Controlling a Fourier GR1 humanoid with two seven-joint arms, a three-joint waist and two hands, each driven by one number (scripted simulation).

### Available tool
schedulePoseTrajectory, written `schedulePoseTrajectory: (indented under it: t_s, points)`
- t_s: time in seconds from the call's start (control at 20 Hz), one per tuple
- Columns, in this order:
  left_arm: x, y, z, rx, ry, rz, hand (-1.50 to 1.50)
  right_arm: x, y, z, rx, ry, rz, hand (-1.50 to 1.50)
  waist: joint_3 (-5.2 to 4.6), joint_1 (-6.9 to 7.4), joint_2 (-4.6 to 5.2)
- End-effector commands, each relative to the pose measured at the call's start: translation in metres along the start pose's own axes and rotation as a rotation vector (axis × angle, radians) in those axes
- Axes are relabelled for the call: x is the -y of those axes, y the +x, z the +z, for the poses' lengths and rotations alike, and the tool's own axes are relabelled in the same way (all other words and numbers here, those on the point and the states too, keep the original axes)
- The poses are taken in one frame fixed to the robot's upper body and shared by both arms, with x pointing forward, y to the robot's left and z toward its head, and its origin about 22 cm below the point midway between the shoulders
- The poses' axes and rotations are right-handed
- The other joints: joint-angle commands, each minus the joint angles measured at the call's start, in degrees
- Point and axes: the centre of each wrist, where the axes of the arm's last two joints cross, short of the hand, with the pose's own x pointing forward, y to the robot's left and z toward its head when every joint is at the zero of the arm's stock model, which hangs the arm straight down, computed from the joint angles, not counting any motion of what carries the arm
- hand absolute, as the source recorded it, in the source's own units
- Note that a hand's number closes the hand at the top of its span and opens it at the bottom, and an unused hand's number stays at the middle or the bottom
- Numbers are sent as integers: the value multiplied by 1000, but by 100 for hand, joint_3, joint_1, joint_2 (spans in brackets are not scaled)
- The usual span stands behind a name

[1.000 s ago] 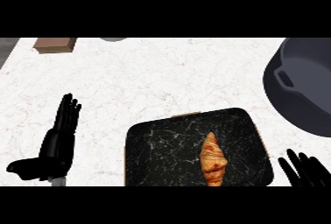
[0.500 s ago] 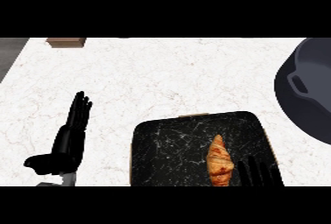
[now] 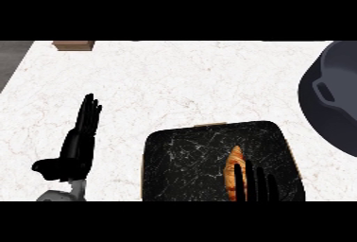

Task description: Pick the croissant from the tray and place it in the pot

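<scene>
- Your right hand (image 3: 259, 186) shows only as straight fingers, slightly apart, rising from the view's lower edge. They grip nothing and lie over the croissant's near end.
- Your left hand (image 3: 79, 139) rests open on the left, fingers straight and together, thumb out to the side, well apart from the tray.
- The one croissant (image 3: 234, 161) lies in the right half of the tray (image 3: 181, 160). Its long axis runs away from you, and its narrow tip points to the far rim, leaning slightly right.
- You have bare tray left of the croissant. The right rim is near it.
- The single pot (image 3: 333, 99) sits at the right edge, cut off by the frame, beyond the tray's far right corner.
- Bare counter (image 3: 181, 80) stretches between the tray and the far edge.
- One brown block (image 3: 73, 45) sits at the far left.
</scene>
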Motion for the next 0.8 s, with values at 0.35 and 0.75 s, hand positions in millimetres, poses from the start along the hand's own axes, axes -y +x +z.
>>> schedulePoseTrajectory:
  t_s: [0.35,0.75]
  points:
    - [-4,6,-3,-6,-11,16,0,-13,19,-29,-28,4,18,-150,2,5,-2]
    - [-8,-10,5,-2,-5,2,0,-52,3,-42,-2,11,42,-150,3,4,-2]
